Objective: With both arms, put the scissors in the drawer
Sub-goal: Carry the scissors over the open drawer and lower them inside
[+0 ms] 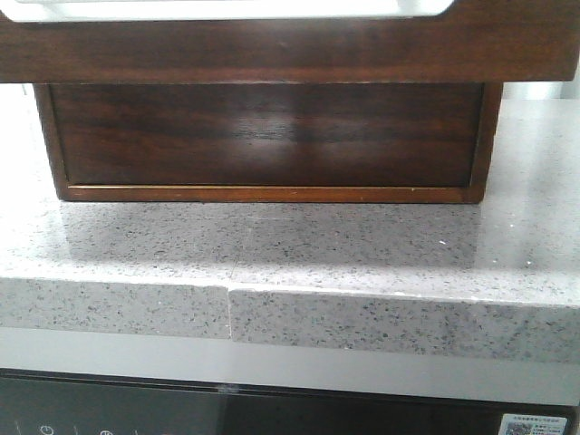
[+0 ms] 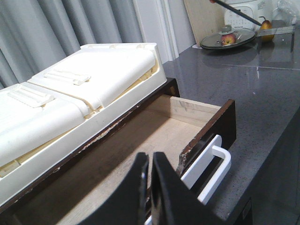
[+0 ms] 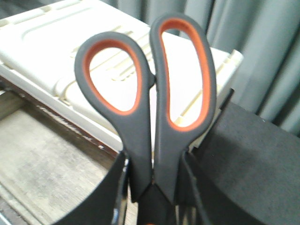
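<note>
right black gripper (image 3: 152,192) pinches the grey-and-orange-handled scissors (image 3: 145,93), handles up, above the open dark-brown wooden drawer (image 2: 154,140). left black gripper (image 2: 149,187), fingers pressed together, hovers beside the drawer's white handle (image 2: 211,164).

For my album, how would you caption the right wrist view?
Right tool holding orange-and-grey scissors above the open drawer.

The left gripper (image 2: 150,187) has two matte black fingers (image 2: 171,197), broad and wedge-shaped, narrowing to rounded tips. The right gripper (image 3: 152,187) has the same plain black, boxy fingers (image 3: 243,173) with a dull, slightly grainy surface.
</note>
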